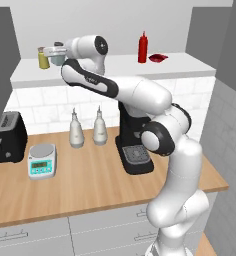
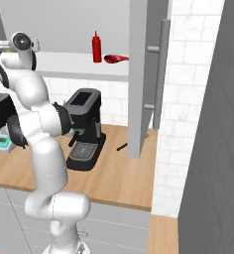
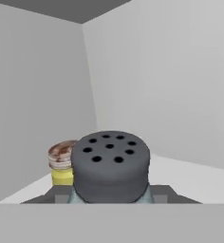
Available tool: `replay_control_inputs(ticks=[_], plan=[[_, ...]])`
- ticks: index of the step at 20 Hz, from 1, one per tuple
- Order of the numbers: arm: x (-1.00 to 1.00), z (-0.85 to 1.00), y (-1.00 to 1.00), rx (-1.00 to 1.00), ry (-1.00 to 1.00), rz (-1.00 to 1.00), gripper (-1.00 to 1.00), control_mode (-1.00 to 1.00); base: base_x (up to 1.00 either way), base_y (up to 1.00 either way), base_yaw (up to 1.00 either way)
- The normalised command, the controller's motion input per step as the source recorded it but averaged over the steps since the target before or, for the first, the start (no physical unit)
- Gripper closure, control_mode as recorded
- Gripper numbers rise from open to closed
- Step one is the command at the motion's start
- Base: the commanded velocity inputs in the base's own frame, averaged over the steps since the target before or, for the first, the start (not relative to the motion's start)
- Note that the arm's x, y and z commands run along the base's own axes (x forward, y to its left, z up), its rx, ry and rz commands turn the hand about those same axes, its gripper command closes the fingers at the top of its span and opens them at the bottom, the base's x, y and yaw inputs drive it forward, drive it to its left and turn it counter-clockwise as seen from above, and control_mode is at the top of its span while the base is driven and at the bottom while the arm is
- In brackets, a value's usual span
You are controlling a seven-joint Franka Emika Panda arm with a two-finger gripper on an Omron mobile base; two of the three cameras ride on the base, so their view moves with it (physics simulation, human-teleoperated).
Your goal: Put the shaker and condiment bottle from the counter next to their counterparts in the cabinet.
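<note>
The cabinet shelf bears the condiment bottle, red packet and olive-yellow shaker.

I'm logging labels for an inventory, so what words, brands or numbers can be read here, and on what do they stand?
None can be read.
Kitchen scale: its green display shows dark marks, too small and blurred to read.
Red condiment bottle, olive-yellow shaker, coffee machine: no lettering visible.

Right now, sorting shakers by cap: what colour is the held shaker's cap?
Dark grey, with black holes; hand view shows the shaker best.

shaker beside olive shaker on cabinet; condiment bottle rightward
</note>
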Motion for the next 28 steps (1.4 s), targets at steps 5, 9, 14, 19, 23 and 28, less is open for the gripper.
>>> replay_control_inputs(ticks=[5, 9, 14, 19, 23, 28], plan=[[0.00, 0.00, -0.01, 0.00, -0.01, 0.00, -1.00, -1.00, 0.00, 0.00, 0.00], [0.00, 0.00, -0.17, 0.00, 0.00, 0.00, -1.00, -1.00, 0.00, 0.00, 0.00], [-0.16, 0.00, -0.43, 0.01, -0.02, 0.00, -1.00, -1.00, 0.00, 0.00, 0.00], [-0.66, 0.00, -0.36, 0.00, -0.06, 0.03, -1.00, -1.00, 0.00, 0.00, 0.00], [-0.84, 0.00, -0.32, 0.00, -0.09, 0.03, -1.00, -1.00, 0.00, 0.00, 0.00], [-0.98, 0.00, -0.41, 0.00, -0.16, 0.01, -1.00, -1.00, 0.00, 0.00, 0.00]])
